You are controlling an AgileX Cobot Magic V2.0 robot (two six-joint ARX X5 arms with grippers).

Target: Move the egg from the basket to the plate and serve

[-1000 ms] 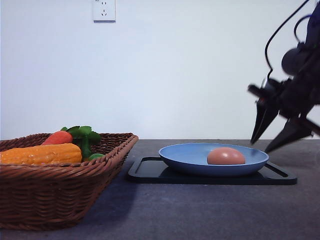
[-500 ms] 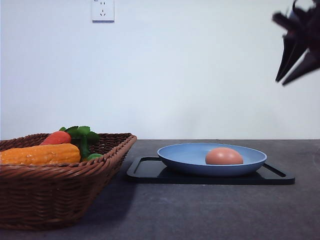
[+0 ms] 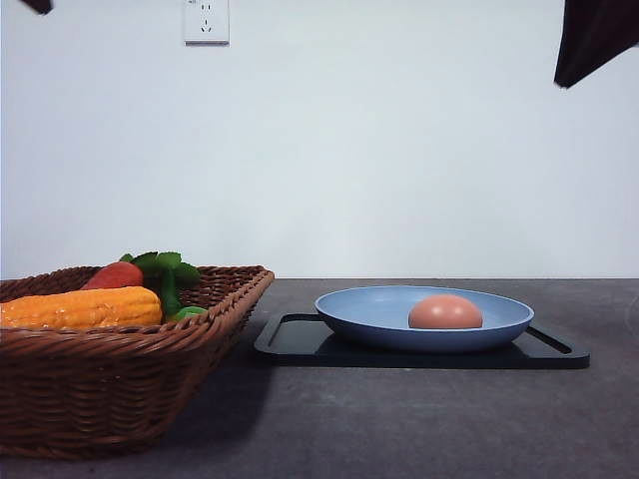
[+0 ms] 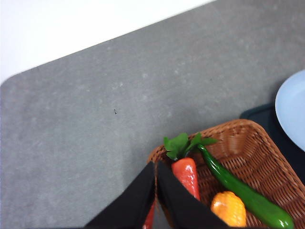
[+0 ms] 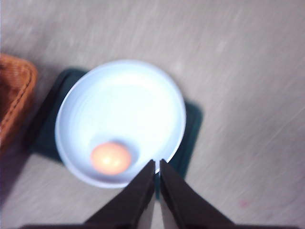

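On the right of the worktop [image 3: 419, 419], the egg [image 3: 445, 312] lies in the light-blue plate [image 3: 369, 311], which sits on a black tray [image 3: 300, 344], well apart from the basket [image 3: 120, 389] at the left that holds a carrot [image 3: 113, 275], corn [image 3: 80, 307] and a green vegetable [image 4: 238, 188]. We hold our right hand [image 5: 156, 177] high above the plate with fingers pressed together and empty, and our left hand [image 4: 156, 180] likewise closed on nothing above the basket. We judge the transfer and serving done, so we should draw our hands back, with nothing left to grip.
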